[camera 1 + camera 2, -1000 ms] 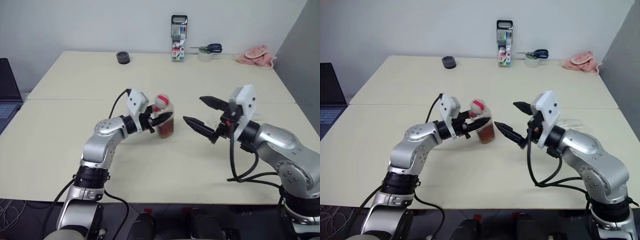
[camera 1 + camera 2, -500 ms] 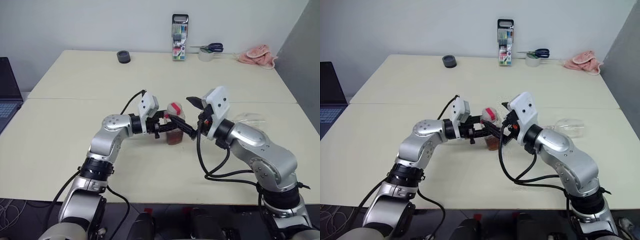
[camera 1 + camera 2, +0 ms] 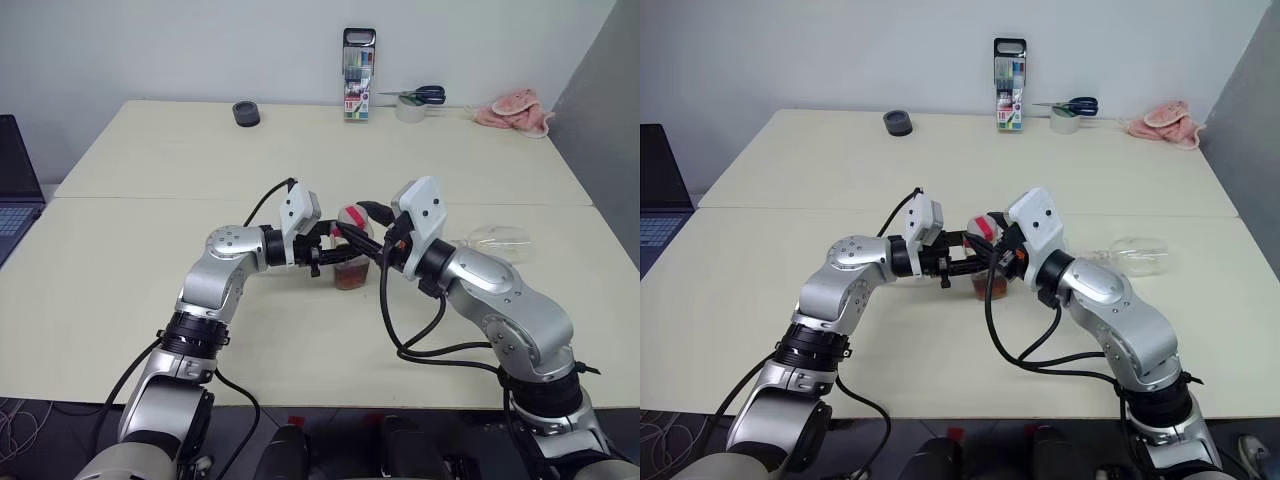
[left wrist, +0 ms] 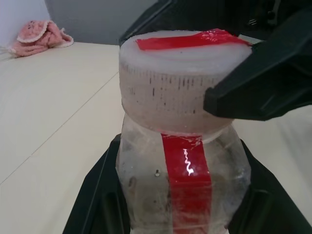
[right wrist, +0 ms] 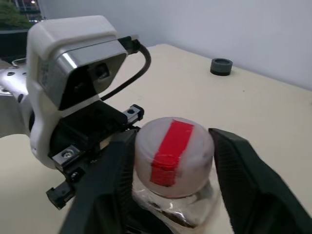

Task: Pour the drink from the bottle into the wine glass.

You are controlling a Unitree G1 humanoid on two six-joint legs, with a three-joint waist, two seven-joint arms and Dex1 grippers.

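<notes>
Step in hand, by my reading: uncapping. The left gripper (image 3: 335, 243) is clamped on the body of the bottle (image 3: 352, 262), which is held in the air over the middle of the table (image 3: 150, 160). The right gripper (image 5: 170, 146) straddles the white cap (image 5: 173, 148), one finger to each side, touching or just beside it. The drink (image 3: 350, 276) sits low in the bottle. The wine glass (image 3: 500, 238) lies on its side near the right edge. Next move likely calls for a firm pinch and a twist, then righting the glass.

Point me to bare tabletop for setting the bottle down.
Free: the wide cream table left of the left gripper, and the front strip. Crowded: centre, where both grippers meet at the small clear plastic bottle; the clear wine glass lies on its side at right.
</notes>
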